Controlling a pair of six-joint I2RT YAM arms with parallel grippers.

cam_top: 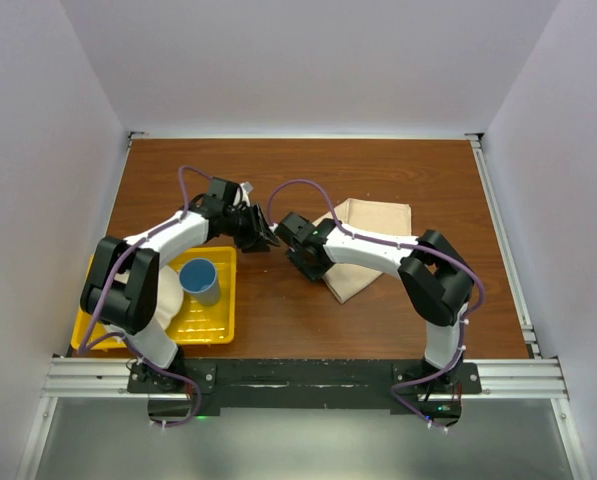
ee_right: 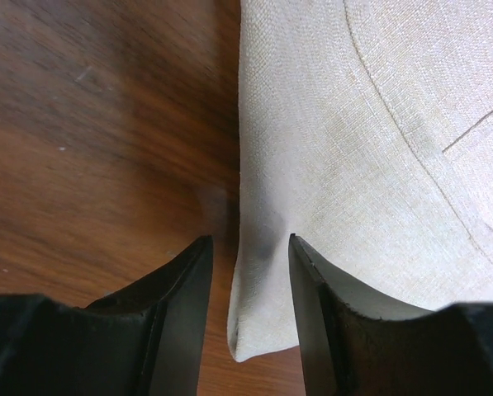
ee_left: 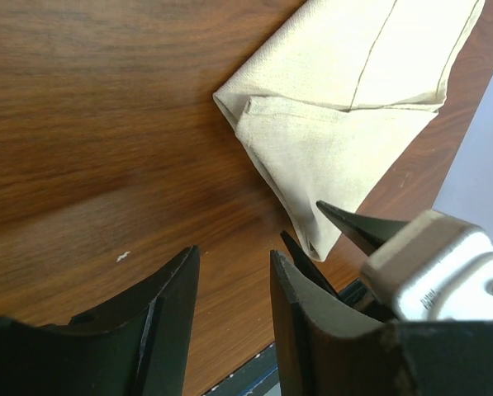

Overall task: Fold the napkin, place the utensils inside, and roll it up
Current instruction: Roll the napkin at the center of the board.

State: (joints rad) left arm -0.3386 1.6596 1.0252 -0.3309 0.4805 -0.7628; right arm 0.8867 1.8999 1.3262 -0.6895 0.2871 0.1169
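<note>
Straddling the pointed near corner of the folded, plain beige cloth napkin with the right gripper, jaws standing half apart and not clamping. Setting the right-hand finger over the cloth beside a small shadowed dimple, and the other finger over bare wood just off the cloth's long straight edge.

Hovering the left gripper just beside it, jaws also half apart, closing on nothing, showing only wood grain in the gap. Meeting near the middle of the brown wooden bench, both grippers close together.

Tracing the napkin outward from there: lying flat, spreading rightward under the right forearm, widening from the point at the gripper, showing a hemmed flap folded over on top and a seam line crossing the wider part.

Leaving a broad strip of bare bench between the napkin's far edge and the white back wall. Leaving more bare wood between its right corner and the metal side rail.

Crowding the near left corner with a yellow plastic tray carrying a blue cup, partly under the left arm, well apart from the napkin.
</note>
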